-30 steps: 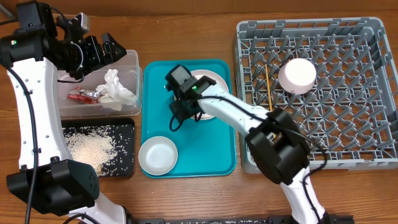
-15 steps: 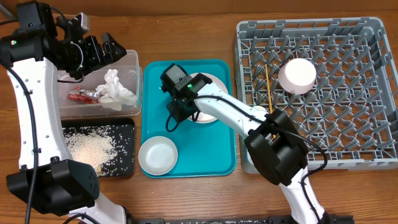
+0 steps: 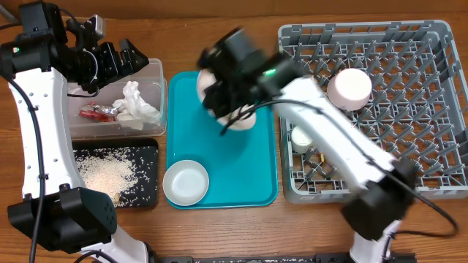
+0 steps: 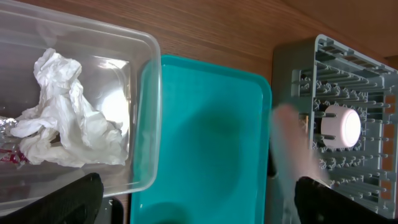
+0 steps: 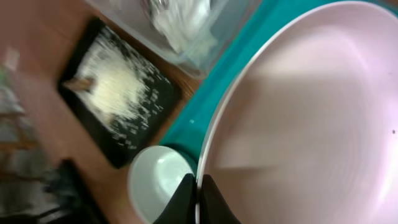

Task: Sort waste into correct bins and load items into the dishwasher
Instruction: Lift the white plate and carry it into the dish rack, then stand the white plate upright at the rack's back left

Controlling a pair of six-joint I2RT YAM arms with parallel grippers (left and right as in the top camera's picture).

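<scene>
On the right gripper I read jaws pinching the rim of the pink plate, apparently raised over the teal tray; overhead blurred. Left gripper jaws released, left of tray.

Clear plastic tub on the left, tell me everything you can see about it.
The clear tub is a rectangular, see-through plastic bin with rounded corners. It stands upright on the wooden table, close beside the teal tray and the black tray. Inside lie a crumpled white tissue and a red shiny wrapper.

White arm links, black joints, black left pincer
</scene>
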